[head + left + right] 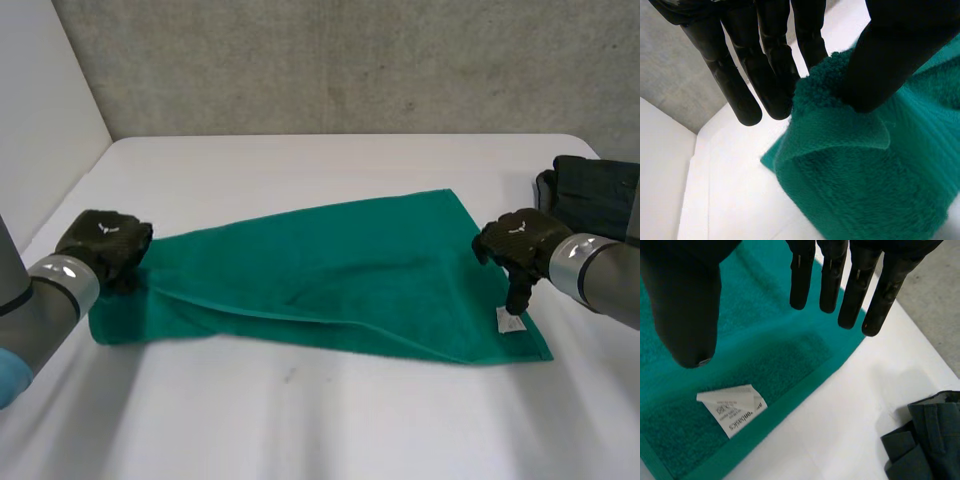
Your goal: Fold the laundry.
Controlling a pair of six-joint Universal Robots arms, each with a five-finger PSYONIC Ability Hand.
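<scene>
left robot hand (767,65) pinches towel (330,270) corner | right robot hand (690,305) spread over label (732,407)

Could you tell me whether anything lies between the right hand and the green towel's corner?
Nothing visible does. The right hand is open over the towel's near right corner, by the white label. The dark garment lies on the table beside the towel, clear of it.

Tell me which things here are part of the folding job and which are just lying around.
In the job: green towel; left hand pinching its left end; right hand open over the corner with the white label.
Lying about: dark garment beside the right arm, untouched.
</scene>
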